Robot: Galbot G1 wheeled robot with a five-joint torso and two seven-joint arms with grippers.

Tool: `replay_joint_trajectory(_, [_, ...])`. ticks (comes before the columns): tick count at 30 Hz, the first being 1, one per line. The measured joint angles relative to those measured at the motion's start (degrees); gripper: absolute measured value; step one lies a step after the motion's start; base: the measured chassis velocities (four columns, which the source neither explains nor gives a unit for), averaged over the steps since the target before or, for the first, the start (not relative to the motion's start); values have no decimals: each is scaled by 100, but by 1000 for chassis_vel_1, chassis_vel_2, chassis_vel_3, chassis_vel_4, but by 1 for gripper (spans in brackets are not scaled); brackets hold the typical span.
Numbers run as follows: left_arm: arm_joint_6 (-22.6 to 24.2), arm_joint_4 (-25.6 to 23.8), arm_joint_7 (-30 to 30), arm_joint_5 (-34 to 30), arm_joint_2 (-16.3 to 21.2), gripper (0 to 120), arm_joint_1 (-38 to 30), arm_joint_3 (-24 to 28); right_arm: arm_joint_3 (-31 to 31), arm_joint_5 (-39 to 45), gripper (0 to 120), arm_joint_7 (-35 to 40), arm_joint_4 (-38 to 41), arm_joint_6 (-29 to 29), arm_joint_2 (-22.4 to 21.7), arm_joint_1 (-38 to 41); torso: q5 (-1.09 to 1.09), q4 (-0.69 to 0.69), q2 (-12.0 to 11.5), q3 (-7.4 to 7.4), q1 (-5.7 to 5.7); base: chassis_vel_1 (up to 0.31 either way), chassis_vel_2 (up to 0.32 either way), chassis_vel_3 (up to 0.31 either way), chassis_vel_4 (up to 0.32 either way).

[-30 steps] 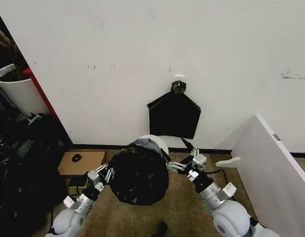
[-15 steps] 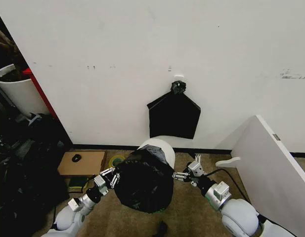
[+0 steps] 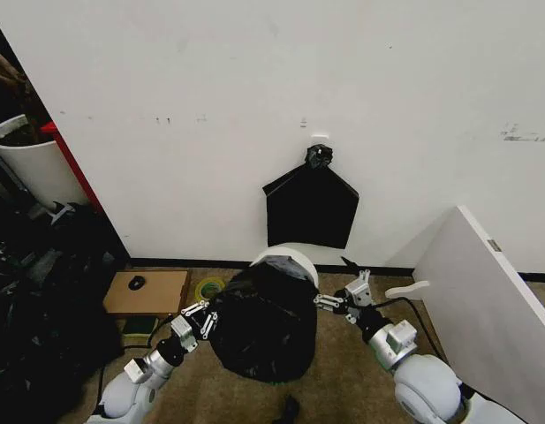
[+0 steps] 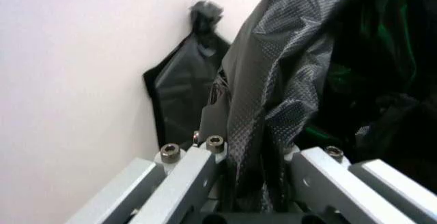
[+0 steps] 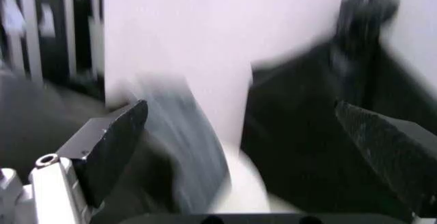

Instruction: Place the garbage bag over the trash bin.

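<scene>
Garbage bag [image 3: 261, 320] drapes most of trash bin [image 3: 288, 261], white top bare | left gripper [image 3: 200, 318] pinches bag film | right gripper [image 3: 336, 303] beside bin, fingers spread, empty | remaining: bag not fully over.

Left gripper [image 4: 256, 183] fingers [image 4: 188, 175] clamp a fold of the bag [image 4: 287, 70], its textured grey sheet rising between them. Glossy black bulk of the bag beside it. Flat black bag [image 4: 181, 91] hangs on white wall [image 4: 75, 81] behind.
</scene>
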Motion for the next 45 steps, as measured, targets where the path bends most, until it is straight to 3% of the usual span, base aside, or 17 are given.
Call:
replay_joint_trajectory(3, [188,26,-280,-19,-63,2,39,25,131,-481,100,272,112,491,252,65,0,0,0,0,0,0,0,0,0])
replay_joint_trajectory(5, [188,26,-280,-19,-63,2,39,25,131,-481,100,272,112,491,252,65,0,0,0,0,0,0,0,0,0])
replay_joint_trajectory(6, [469,-85,-563,-120,-85,2,124,56,335,-1191,100,509,256,728,487,14,-1,3,0,0,0,0,0,0,0])
replay_joint_trajectory(9, [1039,-371,-845,-396,-77,2,251,102,545,-2173,100,799,350,759,717,-161,-2,-1,0,0,0,0,0,0,0])
replay_joint_trajectory(11, [1236,-476,-933,-465,-68,2,287,105,579,-2416,100,901,354,760,782,-194,-2,-1,0,0,0,0,0,0,0])
replay_joint_trajectory(13, [2450,-999,-1399,-899,1,2,429,106,652,-3172,100,1271,354,715,1039,-246,4,-1,0,0,0,0,0,0,0])
replay_joint_trajectory(19, [5000,-1746,-2810,-2002,137,2,419,112,632,-5050,100,2413,311,93,1653,-132,-2,0,0,0,0,0,0,0,0])
replay_joint_trajectory(20, [5000,-1746,-2810,-2002,137,2,419,112,632,-5050,100,2413,311,93,1653,-132,-2,0,0,0,0,0,0,0,0])
replay_joint_trajectory(24, [6194,-2177,-3530,-2647,115,2,464,65,708,-5516,100,2600,248,105,1901,-108,0,0,0,0,0,0,0,0,0])
replay_joint_trajectory(25, [6194,-2177,-3530,-2647,115,2,464,65,708,-5516,100,2600,248,105,1901,-108,0,0,0,0,0,0,0,0,0])
replay_joint_trajectory(30, [7436,-2499,-4250,-3329,-56,2,530,32,686,-5508,100,2685,244,135,1999,-128,1,0,0,0,0,0,0,0,0])
replay_joint_trajectory(37, [7690,-2554,-4717,-3226,-177,2,514,117,681,-5290,100,2688,229,113,1907,-73,-1,1,0,0,0,0,0,0,0])
replay_joint_trajectory(41, [7168,-2514,-6010,-2940,-290,2,380,275,620,-5057,100,2657,166,48,1840,-31,0,0,0,0,0,0,0,0,0])
replay_joint_trajectory(45, [7090,-2582,-6861,-2971,-418,2,280,381,571,-4973,100,2626,96,12,1796,11,-2,0,0,0,0,0,0,0,0])
